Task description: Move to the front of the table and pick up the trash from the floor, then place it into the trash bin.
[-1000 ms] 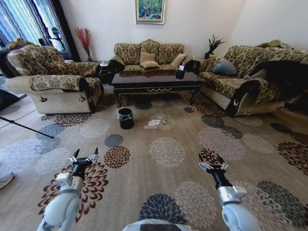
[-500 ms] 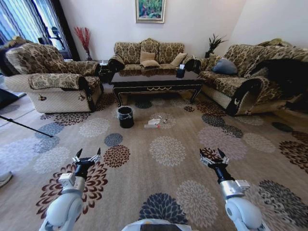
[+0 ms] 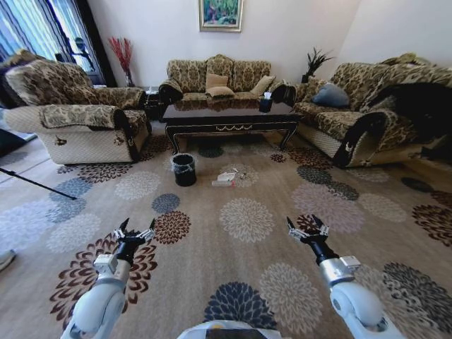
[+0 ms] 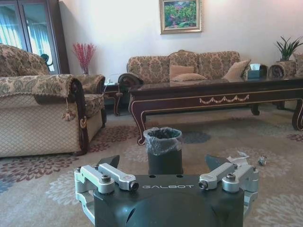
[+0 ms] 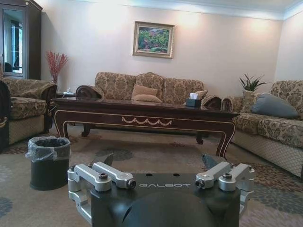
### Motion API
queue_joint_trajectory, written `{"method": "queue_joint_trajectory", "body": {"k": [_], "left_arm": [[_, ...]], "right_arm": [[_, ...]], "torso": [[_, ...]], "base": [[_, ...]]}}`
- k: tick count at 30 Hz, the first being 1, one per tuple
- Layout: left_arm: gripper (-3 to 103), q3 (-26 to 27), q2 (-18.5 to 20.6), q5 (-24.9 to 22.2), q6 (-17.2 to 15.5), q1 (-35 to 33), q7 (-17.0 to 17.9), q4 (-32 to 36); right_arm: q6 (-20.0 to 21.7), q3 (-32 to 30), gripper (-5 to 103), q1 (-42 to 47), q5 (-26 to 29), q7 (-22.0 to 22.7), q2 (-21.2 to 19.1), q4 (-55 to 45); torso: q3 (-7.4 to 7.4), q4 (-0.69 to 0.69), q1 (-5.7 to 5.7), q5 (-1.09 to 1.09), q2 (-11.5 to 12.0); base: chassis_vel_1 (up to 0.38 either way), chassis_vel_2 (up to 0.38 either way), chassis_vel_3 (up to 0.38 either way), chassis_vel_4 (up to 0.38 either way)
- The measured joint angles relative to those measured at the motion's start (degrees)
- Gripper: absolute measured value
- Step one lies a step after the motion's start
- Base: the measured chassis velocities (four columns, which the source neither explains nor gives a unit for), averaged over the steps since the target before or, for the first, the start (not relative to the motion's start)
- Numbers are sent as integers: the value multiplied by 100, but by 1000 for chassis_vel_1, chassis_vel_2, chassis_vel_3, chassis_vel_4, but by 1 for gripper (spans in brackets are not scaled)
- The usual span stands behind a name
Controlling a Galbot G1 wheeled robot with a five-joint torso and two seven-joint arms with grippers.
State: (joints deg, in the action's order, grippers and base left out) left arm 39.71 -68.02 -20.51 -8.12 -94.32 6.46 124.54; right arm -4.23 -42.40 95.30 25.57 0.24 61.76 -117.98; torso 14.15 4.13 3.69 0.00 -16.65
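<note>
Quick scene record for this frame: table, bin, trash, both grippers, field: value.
table: dark wood, far across the carpet, in front of the middle sofa
trash bin: on the carpet before the table's left end, upright, clear liner over its rim
trash: on the carpet just right of the bin, not picked up
left gripper: well above the carpet, fingers open, empty
right gripper: well above the carpet, fingers open, empty

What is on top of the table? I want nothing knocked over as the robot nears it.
A tissue box stands near the far right end of the table. The rest of the glossy top looks bare, though the low views hide much of it.
</note>
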Motion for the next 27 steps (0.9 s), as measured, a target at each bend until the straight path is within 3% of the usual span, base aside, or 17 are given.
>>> {"method": "queue_joint_trajectory", "body": {"k": [15, 27], "left_arm": [[100, 40, -54, -67, -25, 122, 88, 12], [100, 27, -108, -44, -24, 99, 97, 29]], "right_arm": [[-14, 102, 100, 26, -127, -20, 223, -41], [-14, 77, 100, -31, -110, -26, 38, -37]], "torso": [[-219, 0, -109, 0, 329], [-412, 0, -162, 0, 576]], "base": [[0, 0, 0, 0], [0, 0, 0, 0]]}}
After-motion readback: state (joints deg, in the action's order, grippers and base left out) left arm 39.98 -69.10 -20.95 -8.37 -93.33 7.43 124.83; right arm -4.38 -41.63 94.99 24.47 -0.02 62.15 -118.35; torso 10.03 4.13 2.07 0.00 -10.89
